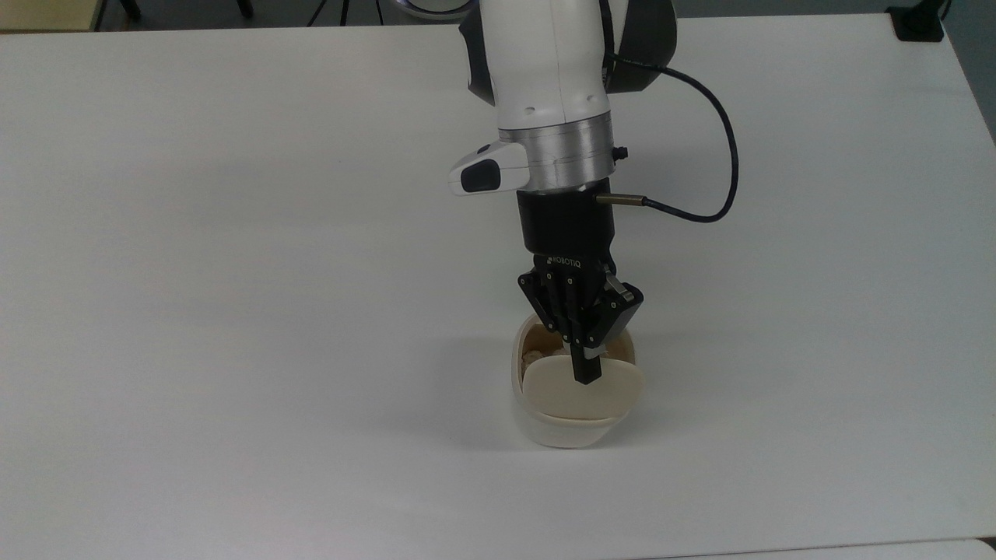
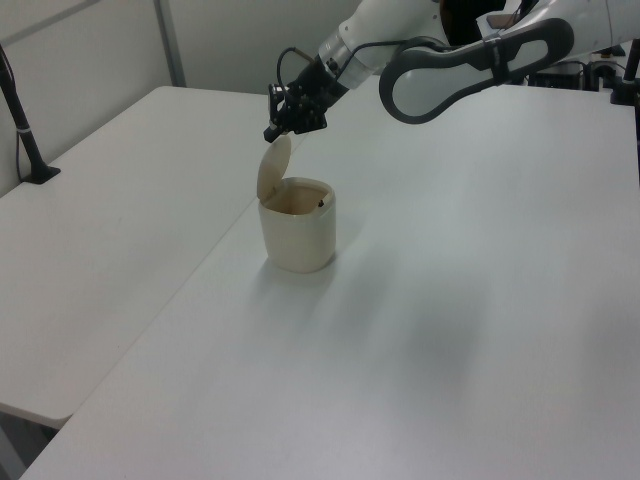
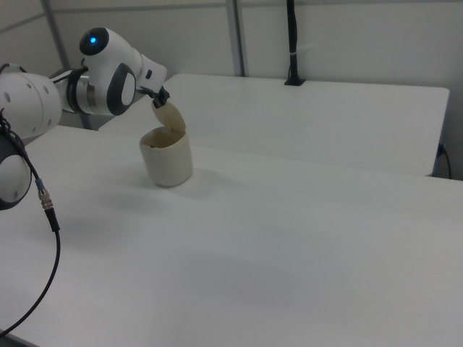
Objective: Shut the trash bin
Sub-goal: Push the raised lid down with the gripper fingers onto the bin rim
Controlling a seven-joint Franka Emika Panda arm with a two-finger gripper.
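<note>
The cream-white trash bin (image 1: pixel 568 428) stands on the white table (image 1: pixel 233 311), its beige lid (image 1: pixel 615 393) hinged up and standing nearly upright. The open mouth shows pale scraps inside. My gripper (image 1: pixel 587 375) is shut, its fingers pressed into one black tip with nothing held. That tip sits at the lid's top edge and covers the lid's black mark. In the left view the gripper (image 2: pixel 271 133) hangs just above the raised lid (image 2: pixel 272 172) of the bin (image 2: pixel 297 240). In the right view the gripper (image 3: pixel 155 103) meets the lid (image 3: pixel 170 116) over the bin (image 3: pixel 166 159).
A black cable (image 1: pixel 716 187) loops from the wrist to the top view's right. A black clamp post (image 2: pixel 25 130) stands at the left view's left edge, another post (image 3: pixel 292 43) at the right view's back. A seam (image 2: pixel 190 290) joins two tables beside the bin.
</note>
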